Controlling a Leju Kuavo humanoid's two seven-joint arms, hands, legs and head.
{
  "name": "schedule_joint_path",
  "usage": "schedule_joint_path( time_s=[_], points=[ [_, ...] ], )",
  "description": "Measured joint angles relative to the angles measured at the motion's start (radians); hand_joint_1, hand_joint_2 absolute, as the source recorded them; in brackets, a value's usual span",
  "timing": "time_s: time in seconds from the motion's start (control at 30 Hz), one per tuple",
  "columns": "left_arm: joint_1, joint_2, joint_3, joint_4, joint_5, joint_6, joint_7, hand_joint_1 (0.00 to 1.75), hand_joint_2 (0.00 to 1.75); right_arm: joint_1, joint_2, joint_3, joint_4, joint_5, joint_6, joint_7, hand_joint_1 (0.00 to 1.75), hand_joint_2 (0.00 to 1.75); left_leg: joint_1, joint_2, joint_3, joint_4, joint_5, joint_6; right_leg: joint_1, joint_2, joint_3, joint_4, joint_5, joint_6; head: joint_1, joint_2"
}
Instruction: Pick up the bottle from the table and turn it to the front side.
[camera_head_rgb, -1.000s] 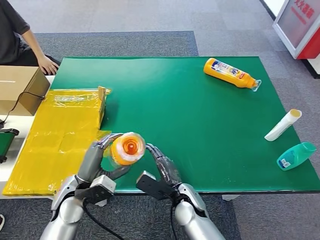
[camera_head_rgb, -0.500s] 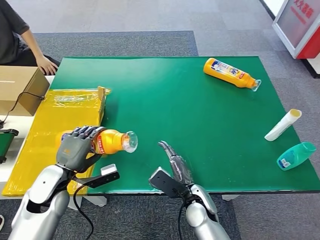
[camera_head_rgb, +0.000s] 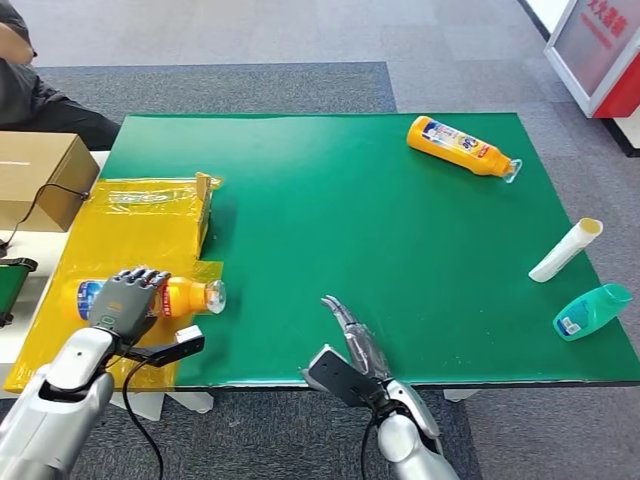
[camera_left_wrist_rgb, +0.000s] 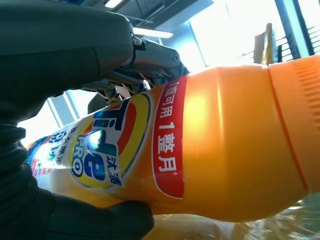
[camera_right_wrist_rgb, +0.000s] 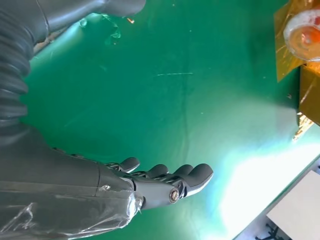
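Orange bottle (camera_head_rgb: 185, 296): held lying on its side in my left robot hand (camera_head_rgb: 124, 303), over the yellow-taped box (camera_head_rgb: 113, 250) beside the worktop (camera_head_rgb: 377, 220). Label faces up, so turning looks done; setting down remains. Right robot hand (camera_head_rgb: 355, 340): empty, fingers extended.

bottle (camera_head_rgb: 185, 296) held over yellow-taped box (camera_head_rgb: 128, 240), left of table (camera_head_rgb: 362, 230)

Wide bare stretch of green tabletop (camera_head_rgb: 340, 220) through the middle, open from near edge to far edge. Left side crowded: flat yellow-taped box with a raised yellow flap (camera_head_rgb: 202, 205) at its right border, brown cardboard box (camera_head_rgb: 38, 175) beyond. Far right blocked by a lying orange detergent bottle (camera_head_rgb: 460, 146). Right edge taken up by a white tube (camera_head_rgb: 566, 249) and, just nearer, a teal bottle (camera_head_rgb: 592, 311).
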Motion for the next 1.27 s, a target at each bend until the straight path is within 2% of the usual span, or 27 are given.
schedule_joint_path(
  time_s=[0.13, 0.2, 0.3, 0.33, 0.37, 0.5, 0.63, 0.77, 0.87, 0.97, 1.07, 1.13, 1.2, 1.27],
  points=[
    [-0.047, -0.001, 0.000, 0.093, 0.000, 0.029, 0.011, 1.72, 1.75, 0.001, 0.000, -0.001, 0.009, 0.000, 0.004, -0.001, 0.00, 1.75, 0.000, 0.000, 0.000, 0.000, 0.000, 0.000, 0.000, 0.000, 0.000, 0.000, 0.000, 0.000, 0.000, 0.000],
    [-0.062, -0.002, -0.001, 0.121, 0.000, 0.035, 0.016, 1.60, 1.75, 0.001, 0.000, -0.001, 0.010, -0.001, 0.006, -0.001, 0.00, 1.75, 0.000, 0.000, 0.000, 0.000, 0.000, 0.000, 0.000, 0.000, 0.000, 0.000, 0.000, 0.000, 0.000, 0.000],
    [-0.080, -0.005, -0.003, 0.153, -0.001, 0.042, 0.033, 0.53, 1.75, 0.001, 0.000, -0.001, 0.011, -0.001, 0.010, -0.001, 0.00, 1.75, 0.000, 0.000, 0.000, 0.000, 0.000, 0.000, 0.000, 0.000, 0.000, 0.000, 0.000, 0.000, 0.000, 0.000],
    [-0.086, -0.006, -0.004, 0.161, -0.001, 0.045, 0.037, 0.22, 1.75, 0.001, 0.000, -0.001, 0.011, -0.001, 0.010, 0.000, 0.00, 1.75, 0.000, 0.000, 0.000, 0.000, 0.000, 0.000, 0.000, 0.000, 0.000, 0.000, 0.000, 0.000, 0.000, 0.000],
    [-0.090, -0.007, -0.004, 0.168, -0.001, 0.048, 0.041, 0.16, 1.75, 0.001, 0.000, -0.001, 0.011, -0.002, 0.011, 0.000, 0.00, 1.75, 0.000, 0.000, 0.000, 0.000, 0.000, 0.000, 0.000, 0.000, 0.000, 0.000, 0.000, 0.000, 0.000, 0.000],
    [-0.093, -0.016, 0.000, 0.177, -0.001, 0.050, 0.041, 0.12, 1.75, 0.003, 0.000, -0.001, 0.011, -0.006, 0.013, 0.002, 0.00, 1.75, 0.000, 0.000, 0.000, 0.000, 0.000, 0.000, 0.000, 0.000, 0.000, 0.000, 0.000, 0.000, 0.000, 0.000],
    [-0.094, -0.023, 0.005, 0.178, 0.001, 0.050, 0.031, 0.00, 0.00, 0.007, 0.000, -0.001, 0.010, -0.008, 0.013, 0.003, 0.00, 1.75, 0.000, 0.000, 0.000, 0.000, 0.000, 0.000, 0.000, 0.000, 0.000, 0.000, 0.000, 0.000, 0.000, 0.000],
    [-0.069, -0.052, 0.047, 0.136, 0.028, 0.046, -0.042, 0.00, 0.00, 0.021, -0.003, -0.003, -0.002, -0.016, 0.013, 0.012, 0.00, 1.75, 0.000, 0.000, 0.000, 0.000, 0.000, 0.000, 0.000, 0.000, 0.000, 0.000, 0.000, 0.000, 0.000, 0.000],
    [0.007, -0.102, 0.097, 0.020, 0.156, 0.004, -0.121, 0.00, 0.00, 0.046, -0.008, -0.015, -0.030, -0.023, 0.012, 0.019, 0.00, 1.75, 0.000, 0.000, 0.000, 0.000, -0.001, 0.000, -0.001, 0.000, 0.000, 0.000, -0.001, 0.000, 0.000, 0.000],
    [0.088, -0.173, 0.154, -0.123, 0.427, -0.094, -0.218, 0.00, 0.00, 0.070, -0.012, -0.034, -0.062, -0.026, 0.014, 0.024, 0.00, 1.75, -0.001, 0.000, 0.000, 0.000, -0.002, 0.001, -0.002, 0.000, 0.000, 0.000, -0.001, 0.001, 0.000, 0.000],
    [0.162, -0.249, 0.218, -0.257, 0.818, -0.270, -0.327, 0.00, 0.00, 0.096, -0.012, -0.057, -0.111, -0.048, 0.010, -0.030, 0.00, 1.75, -0.002, 0.000, 0.000, 0.000, -0.003, 0.002, -0.002, 0.000, 0.000, -0.001, -0.001, 0.001, 0.000, 0.000],
    [0.219, -0.296, 0.273, -0.311, 1.138, -0.436, -0.389, 0.00, 0.87, 0.125, -0.012, -0.068, -0.186, -0.082, -0.008, -0.113, 0.00, 1.75, -0.002, 0.000, 0.000, 0.000, -0.004, 0.002, -0.002, 0.000, 0.000, -0.001, -0.002, 0.001, 0.000, 0.000],
    [0.269, -0.327, 0.329, -0.320, 1.394, -0.587, -0.440, 0.00, 1.75, 0.149, -0.012, -0.078, -0.269, -0.116, -0.020, -0.159, 0.00, 1.75, -0.002, 0.000, 0.000, 0.000, -0.005, 0.002, -0.002, 0.000, 0.000, -0.001, -0.003, 0.000, 0.000, 0.000],
    [0.292, -0.338, 0.361, -0.304, 1.497, -0.670, -0.476, 0.00, 1.75, 0.159, -0.012, -0.082, -0.313, -0.144, -0.019, -0.162, 0.00, 1.75, -0.002, 0.000, 0.000, 0.000, -0.005, 0.001, -0.002, 0.000, 0.000, -0.001, -0.003, 0.000, 0.000, 0.000]
  ],
)
